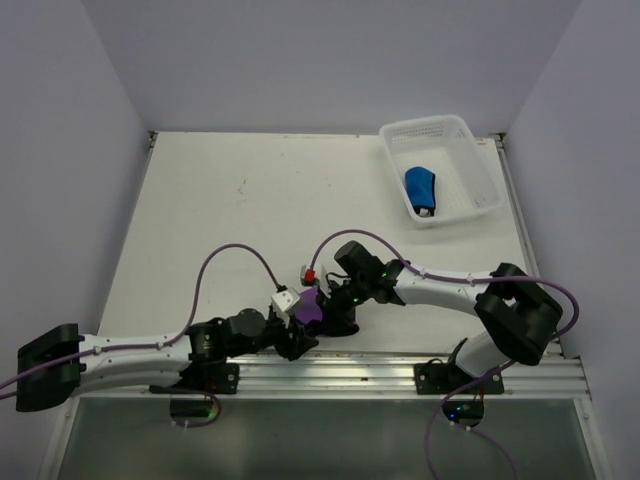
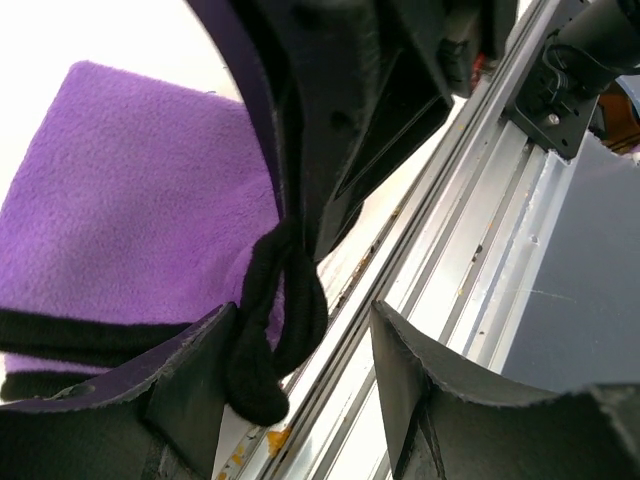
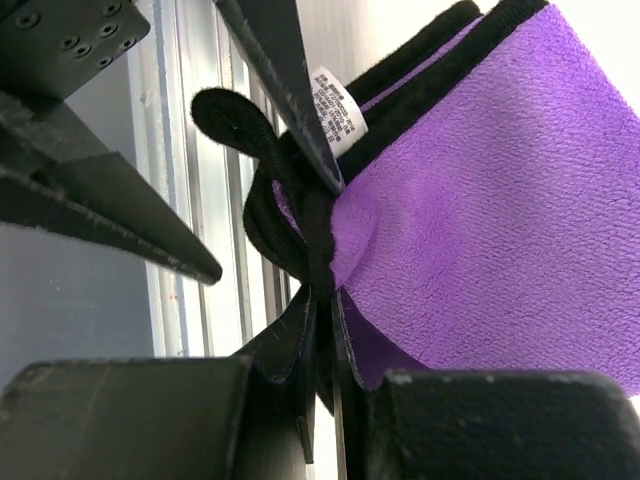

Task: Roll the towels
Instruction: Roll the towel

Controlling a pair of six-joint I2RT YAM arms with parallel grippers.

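Right claw (image 3: 322, 300) is pinching the dark hem corner of purple towel (image 3: 480, 230) at near edge of surface (image 1: 250, 200); left claw (image 2: 300, 340) is standing open around it. Thin pinch is risking a slip, cloth snagging on aluminium rail (image 2: 480, 230).

One towel (image 1: 421, 190) in far-right basket (image 1: 430, 122), second towel (image 1: 308, 313) beside near rail (image 1: 350, 372)

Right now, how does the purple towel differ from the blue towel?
The purple towel lies on the table at its near edge; the blue towel sits in the white basket. The purple towel is unrolled, its hem pinched by the right pincer; the blue towel is rolled, untouched. Both are small cloths.
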